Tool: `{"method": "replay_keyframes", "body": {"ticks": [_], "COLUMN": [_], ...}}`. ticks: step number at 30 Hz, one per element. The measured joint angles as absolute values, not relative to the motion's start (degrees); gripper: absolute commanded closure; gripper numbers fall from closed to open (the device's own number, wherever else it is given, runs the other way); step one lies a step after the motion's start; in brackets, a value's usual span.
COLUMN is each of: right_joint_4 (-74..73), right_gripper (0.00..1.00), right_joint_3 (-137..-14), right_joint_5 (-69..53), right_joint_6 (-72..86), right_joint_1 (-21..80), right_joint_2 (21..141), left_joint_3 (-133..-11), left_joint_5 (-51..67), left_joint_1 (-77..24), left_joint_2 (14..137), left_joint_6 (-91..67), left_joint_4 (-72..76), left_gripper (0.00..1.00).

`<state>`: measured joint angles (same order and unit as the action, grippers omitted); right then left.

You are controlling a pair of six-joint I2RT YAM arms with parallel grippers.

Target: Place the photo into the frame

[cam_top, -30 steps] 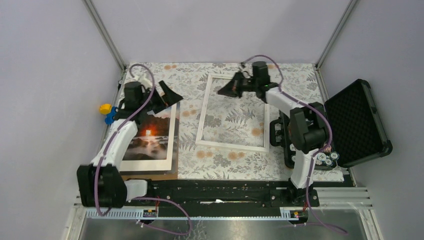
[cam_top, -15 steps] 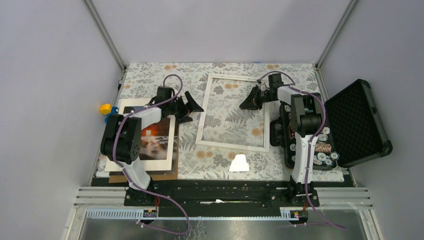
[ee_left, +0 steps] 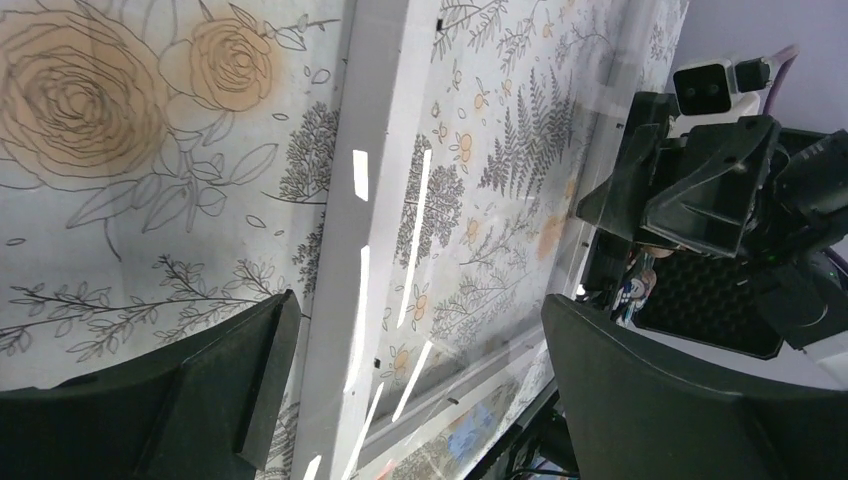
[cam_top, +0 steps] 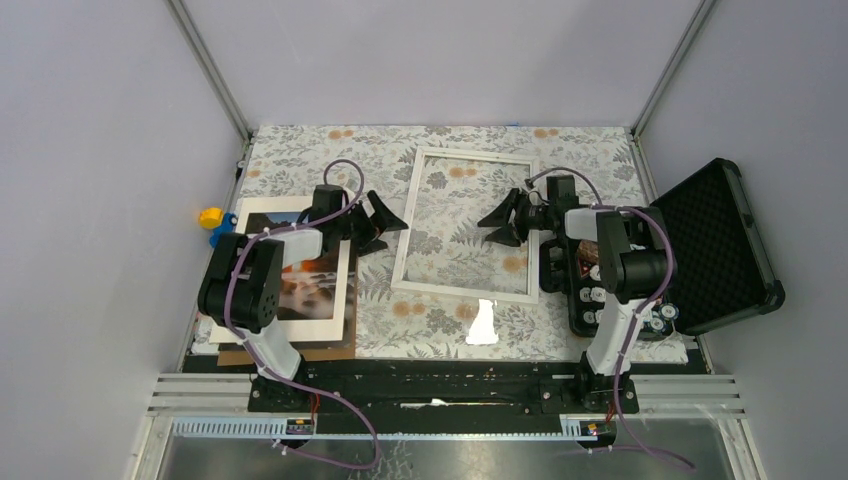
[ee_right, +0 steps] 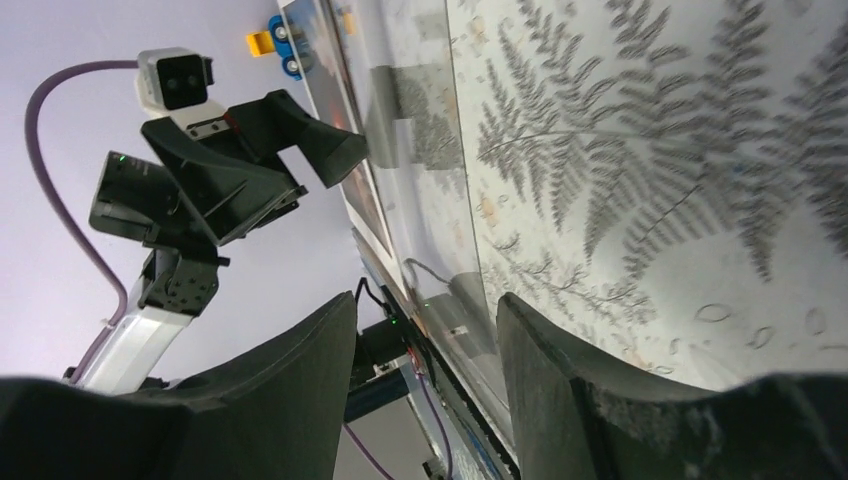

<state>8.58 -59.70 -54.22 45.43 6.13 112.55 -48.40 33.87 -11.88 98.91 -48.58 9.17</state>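
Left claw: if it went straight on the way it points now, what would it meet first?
Most likely the white side rail of the frame. The open left claw points at it, and its wrist view shows that rail straight ahead. Its height above the rail is unclear.

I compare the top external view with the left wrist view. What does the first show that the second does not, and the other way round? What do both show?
Only the top external view shows the photo, lying left of the frame, and a small yellow and blue object at the table's left edge. Only the left wrist view shows long bright streaks of glare on the frame's clear pane. Both show the white frame, the flowered cloth and the right gripper, its jaws apart and holding nothing.
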Motion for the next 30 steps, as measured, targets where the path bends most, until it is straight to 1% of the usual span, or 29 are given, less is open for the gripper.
{"method": "replay_keyframes", "body": {"ticks": [4, 6, 7, 8, 10, 12, 14, 17, 22, 26, 28, 30], "right_joint_4": [17.5, 22.9, 25.4, 28.5, 34.2, 38.9, 40.6, 38.3, 29.5, 23.1, 20.6, 19.2], "right_gripper": [0.41, 0.46, 0.51, 0.58, 0.78, 0.93, 1.0, 1.0, 1.0, 1.0, 1.0, 1.0], "right_joint_3": [-54.2, -51.6, -50.2, -48.5, -44.9, -42.2, -41.8, -44.1, -51.7, -56.6, -59.6, -62.3], "right_joint_5": [-54.3, -54.3, -54.2, -54.0, -53.5, -52.6, -51.7, -51.1, -50.5, -50.7, -50.9, -51.7], "right_joint_6": [50.6, 53.2, 54.5, 55.9, 58.6, 61.3, 62.4, 61.6, 54.2, 47.3, 44.6, 43.0], "right_joint_1": [6.9, 7.4, 7.6, 7.8, 8.0, 8.1, 8.1, 7.8, 7.0, 5.3, 4.3, 3.5], "right_joint_2": [109.4, 109.1, 108.9, 108.8, 108.2, 107.7, 107.7, 107.7, 107.6, 107.6, 108.0, 108.9], "left_joint_3": [-48.2, -48.2, -48.2, -48.2, -48.2, -48.4, -49.0, -52.2, -61.2, -62.2, -62.0, -61.7], "left_joint_5": [34.0, 34.3, 34.4, 34.6, 35.1, 35.6, 36.2, 36.4, 35.4, 35.6, 35.9, 35.8], "left_joint_1": [-12.7, -13.4, -13.7, -14.0, -14.6, -15.0, -15.2, -15.2, -12.9, -6.3, -2.9, -1.7], "left_joint_2": [98.1, 97.6, 97.3, 97.0, 96.6, 96.3, 95.8, 94.7, 90.2, 85.8, 86.6, 88.0], "left_joint_6": [-48.6, -48.6, -48.6, -48.6, -48.6, -48.5, -48.1, -45.7, -38.4, -37.4, -38.9, -39.7], "left_joint_4": [9.2, 9.2, 9.2, 9.2, 9.2, 9.1, 7.8, 2.8, -7.2, -7.4, -6.3, -5.8], "left_gripper": [0.01, 0.01, 0.01, 0.01, 0.01, 0.01, 0.01, 0.01, 0.01, 0.01, 0.01, 0.01]}}
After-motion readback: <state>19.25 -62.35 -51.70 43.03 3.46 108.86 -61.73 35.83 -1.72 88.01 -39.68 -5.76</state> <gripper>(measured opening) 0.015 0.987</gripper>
